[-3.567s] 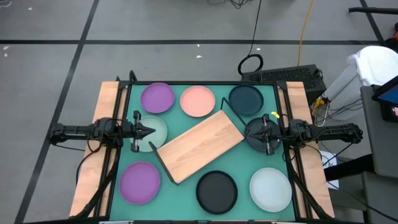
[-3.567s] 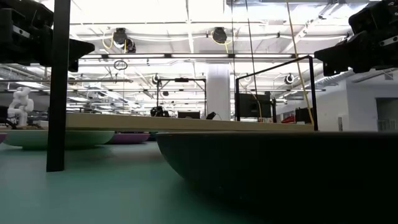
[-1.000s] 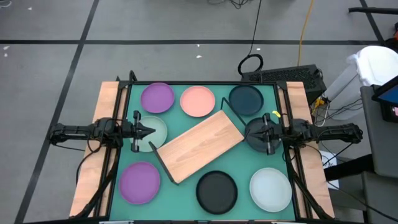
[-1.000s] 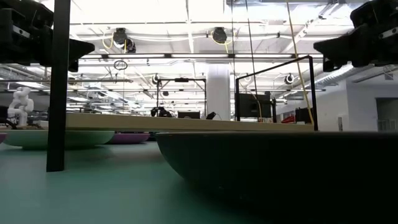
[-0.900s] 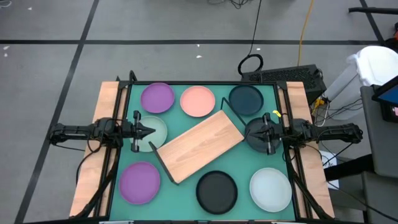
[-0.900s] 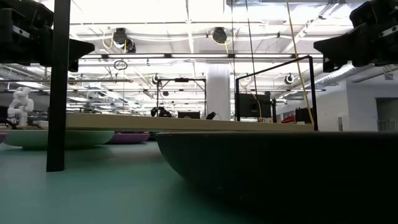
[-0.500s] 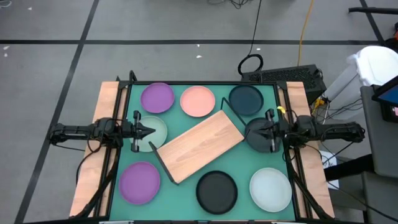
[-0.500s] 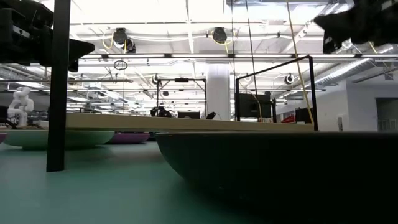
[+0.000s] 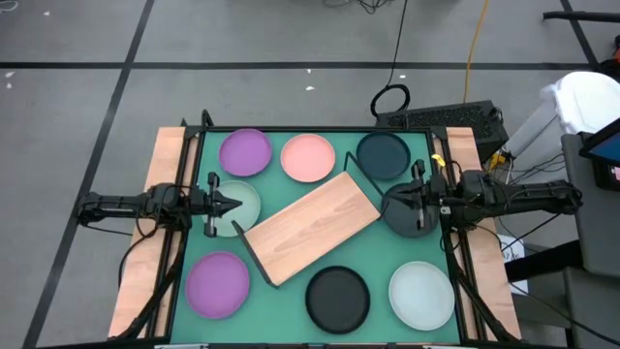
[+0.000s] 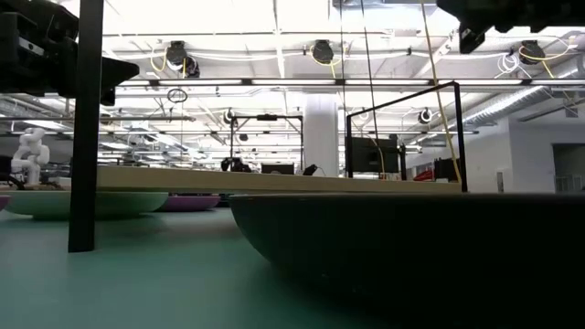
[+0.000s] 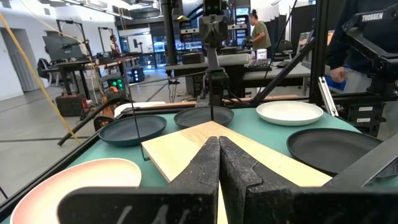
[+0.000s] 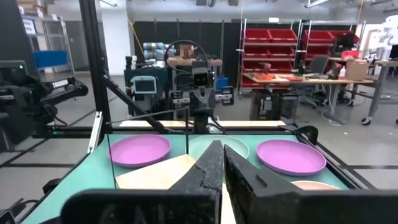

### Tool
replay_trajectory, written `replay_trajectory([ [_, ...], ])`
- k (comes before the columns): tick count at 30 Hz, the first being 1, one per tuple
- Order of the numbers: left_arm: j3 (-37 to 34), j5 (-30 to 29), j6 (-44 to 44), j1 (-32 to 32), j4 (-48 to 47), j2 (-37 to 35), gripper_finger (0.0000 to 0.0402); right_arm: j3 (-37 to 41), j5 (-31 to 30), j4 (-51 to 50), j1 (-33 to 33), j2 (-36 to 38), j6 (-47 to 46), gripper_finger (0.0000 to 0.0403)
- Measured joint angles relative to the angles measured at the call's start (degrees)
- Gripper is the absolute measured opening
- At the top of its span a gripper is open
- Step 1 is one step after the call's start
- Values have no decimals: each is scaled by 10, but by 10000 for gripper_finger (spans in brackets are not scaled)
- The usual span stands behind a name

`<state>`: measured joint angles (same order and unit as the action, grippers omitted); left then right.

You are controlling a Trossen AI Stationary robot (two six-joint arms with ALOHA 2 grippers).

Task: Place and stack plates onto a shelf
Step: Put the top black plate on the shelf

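Both grippers had their fingers pressed together and held nothing: we saw the left gripper [image 9: 235,205] above the pale mint plate [image 9: 236,208] at the table's left edge, and the right gripper [image 9: 395,201] above a dark plate [image 9: 405,211] on the right side. In each wrist view the two dark fingers met in a closed wedge, left [image 11: 219,163] and right [image 12: 216,167].

We could read one word only: "TROSSEN" in white letters on the arm at the edge of the left wrist view [image 11: 379,18]; the same label showed small on the far arm in the right wrist view, hard to read.

From above we saw the shelf [image 9: 310,227] lying diagonally mid-table on the green tabletop [image 9: 387,257], bare of plates. Around it sat a purple plate [image 9: 245,152], a pink plate [image 9: 308,158] and a dark teal plate [image 9: 384,156] along the far edge, and a second purple plate [image 9: 218,283], a black plate [image 9: 337,297] and a white plate [image 9: 421,294] along the near edge.

The low view gave us none of that layout: the black plate's rim [image 10: 402,242] filled the foreground, with the shelf's board seen edge-on [image 10: 274,181] behind it. The left wrist view alone showed people [image 11: 256,31] at workbenches beyond the table; the right wrist view showed red storage racks [image 12: 273,46].
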<state>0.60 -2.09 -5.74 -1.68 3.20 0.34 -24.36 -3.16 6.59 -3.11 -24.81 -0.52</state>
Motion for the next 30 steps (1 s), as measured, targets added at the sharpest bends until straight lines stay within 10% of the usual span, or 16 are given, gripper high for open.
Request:
replay_trajectory([
  [30, 0, -10, -71, 0, 6, 0, 3, -75, -17, -13, 0, -67, -16, 0],
])
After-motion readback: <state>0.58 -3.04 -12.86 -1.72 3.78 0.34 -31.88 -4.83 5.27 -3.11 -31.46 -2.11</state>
